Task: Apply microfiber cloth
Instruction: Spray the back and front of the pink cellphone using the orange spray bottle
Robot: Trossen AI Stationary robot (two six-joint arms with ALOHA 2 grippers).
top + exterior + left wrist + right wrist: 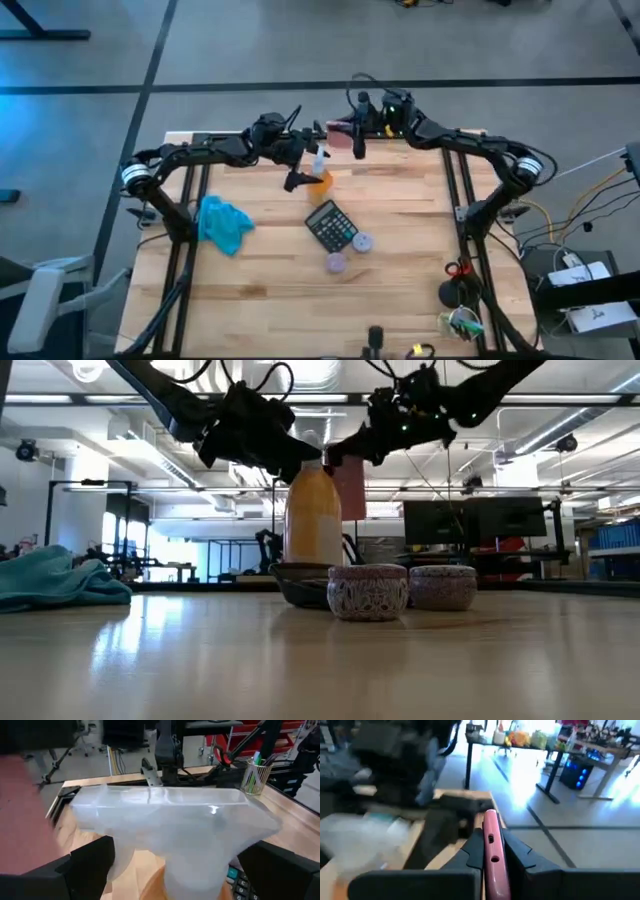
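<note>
While both arms work at table's far edge, microfiber cloth lies crumpled on table near left side, untouched, well apart from both grippers. Left gripper closed around white spray head of orange spray bottle. Right gripper raised, clamped on thin pink slab. Black calculator mid-table; two small round tins just beside it.

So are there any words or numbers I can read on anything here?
None can be read.
Calculator: its keys are too small and blurred to read.
Orange spray bottle: its pale label is too blurred to read.
Two patterned tins: a pattern only, no words.
Microfiber cloth: plain.
</note>
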